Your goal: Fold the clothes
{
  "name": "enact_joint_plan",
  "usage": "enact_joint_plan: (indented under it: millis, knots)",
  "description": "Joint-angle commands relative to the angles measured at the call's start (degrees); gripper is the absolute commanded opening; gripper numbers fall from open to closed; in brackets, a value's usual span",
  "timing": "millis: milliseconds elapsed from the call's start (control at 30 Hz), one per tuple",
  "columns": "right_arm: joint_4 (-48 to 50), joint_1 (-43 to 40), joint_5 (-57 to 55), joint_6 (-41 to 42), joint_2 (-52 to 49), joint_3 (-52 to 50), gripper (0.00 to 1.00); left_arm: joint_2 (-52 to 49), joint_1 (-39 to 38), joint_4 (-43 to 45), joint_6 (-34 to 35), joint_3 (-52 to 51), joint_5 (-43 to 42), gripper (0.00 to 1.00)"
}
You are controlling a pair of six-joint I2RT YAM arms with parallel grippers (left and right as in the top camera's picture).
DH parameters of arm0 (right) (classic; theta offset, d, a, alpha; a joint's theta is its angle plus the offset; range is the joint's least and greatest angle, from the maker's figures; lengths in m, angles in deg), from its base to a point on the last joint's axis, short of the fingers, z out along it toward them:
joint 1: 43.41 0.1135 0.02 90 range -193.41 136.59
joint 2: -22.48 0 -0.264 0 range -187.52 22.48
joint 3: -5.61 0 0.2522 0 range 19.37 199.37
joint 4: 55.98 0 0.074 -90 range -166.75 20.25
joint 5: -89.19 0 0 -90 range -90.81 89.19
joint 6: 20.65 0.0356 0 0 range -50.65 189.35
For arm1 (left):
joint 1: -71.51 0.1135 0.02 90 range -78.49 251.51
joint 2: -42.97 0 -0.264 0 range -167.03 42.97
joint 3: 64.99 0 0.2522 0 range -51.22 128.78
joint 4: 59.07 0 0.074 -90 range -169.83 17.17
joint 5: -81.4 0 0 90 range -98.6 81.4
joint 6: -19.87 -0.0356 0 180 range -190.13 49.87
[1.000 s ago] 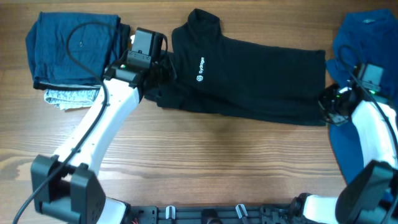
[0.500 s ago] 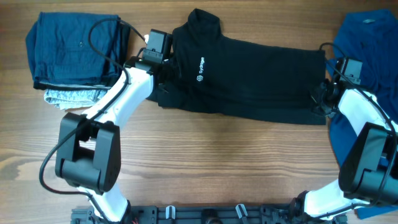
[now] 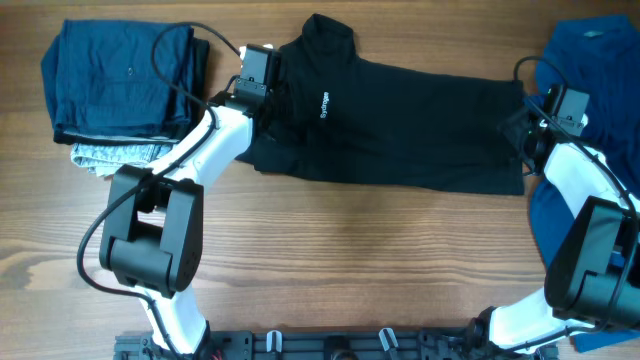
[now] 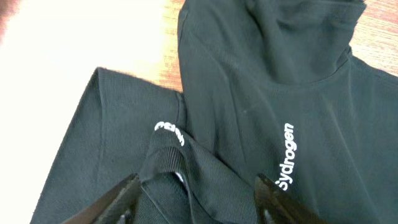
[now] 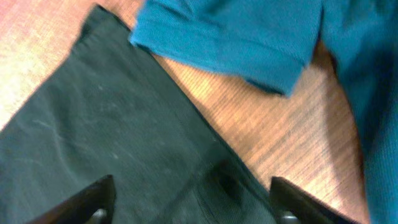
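Looking down from overhead, you see the black polo [image 3: 400,120] stretched flat across the far middle of the bench [image 3: 350,250]. Its collar [image 3: 325,30] is up at the left end and its hem runs off to the right. The white lettering [image 3: 324,104] sits just right of your left arm's wrist. Your left gripper [image 4: 196,186] is over the polo's left shoulder area with its fingers [image 4: 127,186] apart. In the left wrist view a ribbed sleeve cuff [image 4: 171,155] with a small white mark lies between them, loose and not pinched. Your right gripper [image 5: 193,193] is at the polo's right end, also spread wide. Black cloth lies under and between its fingers [image 5: 99,193], with nothing clamped. Just beyond that end, the blue shirt [image 3: 590,60] is heaped along the bench's right edge. In the right wrist view one of its sleeves [image 5: 230,43] reaches toward the polo, with a strip of bare wood between the two. At the far left of the bench, well apart from the polo's body, sits a folded dark blue garment [image 3: 115,80]. A pale patterned cloth [image 3: 110,155] pokes out from beneath its near edge, and the left arm's cable loops over the stack.
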Motion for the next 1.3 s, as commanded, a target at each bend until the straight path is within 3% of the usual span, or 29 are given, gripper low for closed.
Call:
enact_joint_plan:
  millis: [0,33,67,167,233,300,433,633,733,800,933,1067,1267]
  knots:
    - [-2.73,0.17,4.02,-9.18,1.95,3.1,0.86,1.99,-0.13,-4.7,-3.72,7.89,-0.07,0.85]
    - [-5.42,0.17,7.17,-9.81,3.65,4.04,0.86,3.28,-0.13,-8.46,-3.3,11.1,-0.09,0.85]
    - [-9.7,0.17,10.4,-9.86,5.92,4.85,0.83,4.59,-0.15,-13.31,-1.62,13.97,-0.33,0.78]
    - [-28.09,0.17,13.9,-9.81,11.39,4.9,0.62,6.75,-0.13,-26.75,1.31,15.21,-0.79,0.29]
    - [-33.97,0.17,11.63,-9.77,11.21,3.28,0.62,5.66,-0.13,-35.69,2.58,14.01,-0.74,0.31]
    - [-32.76,0.17,7.5,-9.81,11.1,-1.11,0.62,3.58,-0.09,-40.15,2.56,12.07,-0.72,0.4]
    - [-29.53,0.11,5.97,-9.9,10.03,-4.35,0.66,-0.61,2.62,-40.57,2.64,9.05,-0.68,0.53]
    - [-28.44,0.11,4.96,-10.14,9.75,-4.35,0.68,-1.97,11.26,-38.66,4.57,9.05,-1.81,0.6]
    - [-28.41,0.11,4.96,-11.39,9.75,-4.35,0.68,-2.69,14.05,-38.25,-4.22,9.03,-11.56,0.58]
    - [-28.44,0.11,4.96,-11.39,9.75,-4.35,0.68,-3.76,14.29,-38.56,-7.89,8.96,-12.76,0.52]
    - [-28.39,0.11,4.96,-11.37,9.75,-4.35,0.68,-6.21,14.34,-35.78,-9.77,4.37,-12.83,0.49]
    - [-27.98,0.13,4.98,-11.37,9.75,-4.35,0.69,-6.34,14.38,-31.95,-13.18,1.6,-15.26,0.54]
    - [-27.78,0.13,4.98,-11.37,9.75,-4.35,0.69,-6.34,14.38,-31.8,-14.23,1.6,-17.09,0.46]
